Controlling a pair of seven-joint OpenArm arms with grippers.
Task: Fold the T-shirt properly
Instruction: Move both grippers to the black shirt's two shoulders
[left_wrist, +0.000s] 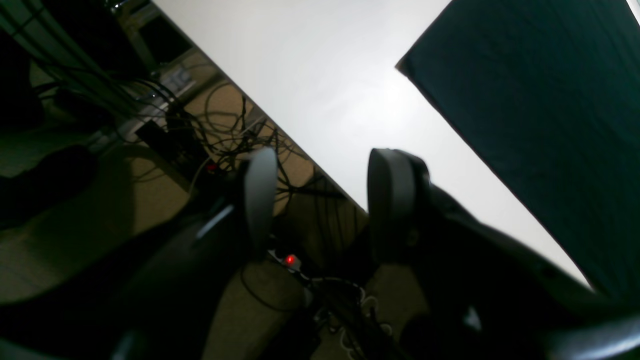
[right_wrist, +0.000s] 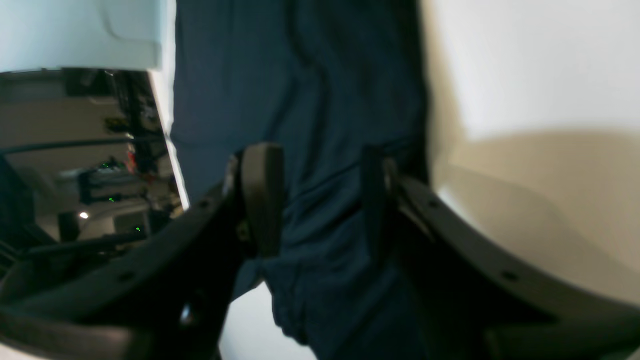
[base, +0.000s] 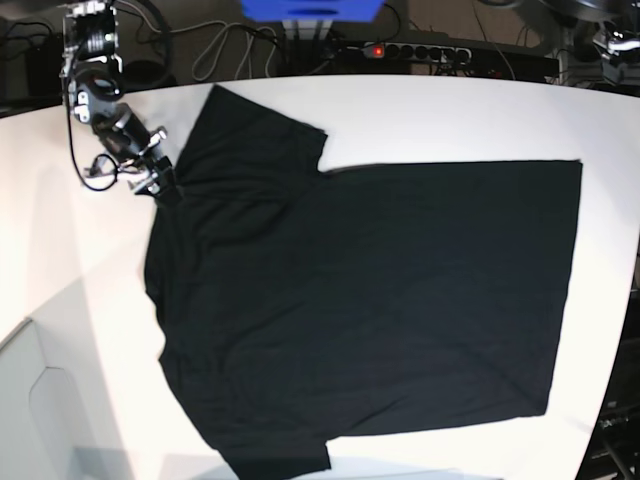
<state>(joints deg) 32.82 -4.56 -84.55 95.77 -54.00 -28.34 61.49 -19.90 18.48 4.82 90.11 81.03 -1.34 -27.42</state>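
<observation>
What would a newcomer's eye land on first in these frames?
The big black T-shirt spread flat over most of the white table, sleeves toward the base view's left and hem toward its right. Next, the right gripper at the shirt's far-left shoulder edge, jaws apart with dark fabric lying between them. The left gripper hangs open off the table's edge, above tangled floor cables.

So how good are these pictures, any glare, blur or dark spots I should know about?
Left wrist view: the table glares white while the left gripper and floor sink into shadow. Right wrist view: soft and blurred, with the right gripper dark against the T-shirt. Base view: sharpest, though the black T-shirt shows little fold detail and the table washes out.
</observation>
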